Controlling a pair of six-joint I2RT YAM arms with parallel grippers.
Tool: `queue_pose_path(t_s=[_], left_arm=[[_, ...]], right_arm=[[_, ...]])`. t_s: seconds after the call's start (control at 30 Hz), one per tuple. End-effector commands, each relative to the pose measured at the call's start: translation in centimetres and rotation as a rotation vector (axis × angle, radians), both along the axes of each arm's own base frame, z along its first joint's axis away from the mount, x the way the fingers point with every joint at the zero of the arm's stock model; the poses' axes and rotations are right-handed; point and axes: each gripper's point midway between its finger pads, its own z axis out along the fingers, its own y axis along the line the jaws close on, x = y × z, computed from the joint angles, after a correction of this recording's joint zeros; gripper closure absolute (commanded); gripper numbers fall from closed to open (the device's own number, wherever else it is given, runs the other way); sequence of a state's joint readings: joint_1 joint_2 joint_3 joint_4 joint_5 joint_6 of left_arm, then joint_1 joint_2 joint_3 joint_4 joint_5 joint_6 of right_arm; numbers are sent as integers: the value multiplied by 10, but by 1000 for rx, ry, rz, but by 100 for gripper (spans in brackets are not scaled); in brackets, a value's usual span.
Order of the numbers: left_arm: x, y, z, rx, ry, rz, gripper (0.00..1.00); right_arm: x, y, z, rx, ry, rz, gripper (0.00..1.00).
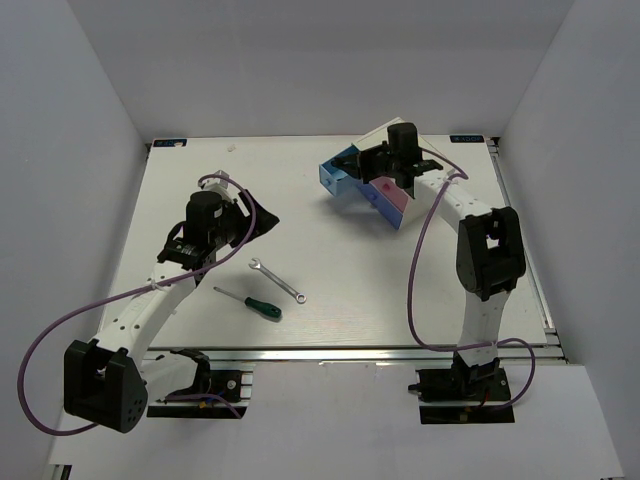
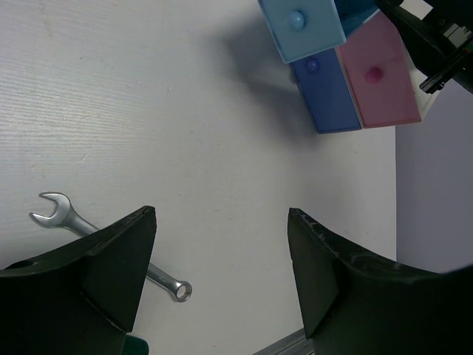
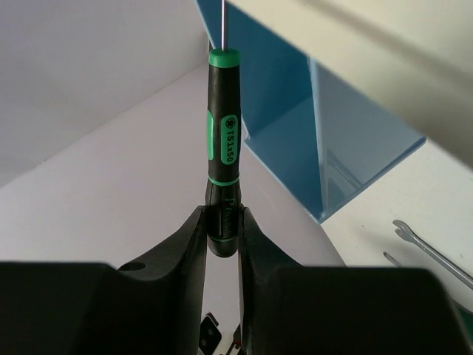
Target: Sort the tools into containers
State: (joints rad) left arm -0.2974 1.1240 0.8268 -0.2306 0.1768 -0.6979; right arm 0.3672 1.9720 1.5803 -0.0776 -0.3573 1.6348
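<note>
I was running the rig in a robotics lab cell. The flat white wood-grain table (image 1: 340,230) sat boxed in by plain white panel walls (image 1: 70,110) on the left, right and far sides. A bare aluminium extrusion rail (image 1: 340,353) ran along the near edge. The white-and-black left arm (image 1: 150,300) and right arm (image 1: 482,300) were mounted there, with loose purple cables (image 1: 414,270) looping from them. On the table lay staged props: a silver wrench (image 1: 277,280) and a small white cabinet with blue and pink drawers (image 1: 340,180).
</note>
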Motion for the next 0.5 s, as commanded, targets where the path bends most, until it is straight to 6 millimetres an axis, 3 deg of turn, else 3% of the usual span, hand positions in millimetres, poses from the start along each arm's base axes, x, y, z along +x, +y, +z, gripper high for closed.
queue_pose_path(t_s=[0.0,0.17,0.4,0.47], left_arm=[[6,-3,24,-27,-63,-7,19],[9,-5,24,-28,-63,-9,18],[10,-4,25,-28,-67,-9,18],[9,-5,24,-29,-65,-9,18]], right_arm=[[10,-8,-10,-2,39,-52,96],[11,-13,-15,-14,36,-58,76],[11,-14,-19,-22,30,-55,62],[10,-15,-22,-24,35,-53,52]])
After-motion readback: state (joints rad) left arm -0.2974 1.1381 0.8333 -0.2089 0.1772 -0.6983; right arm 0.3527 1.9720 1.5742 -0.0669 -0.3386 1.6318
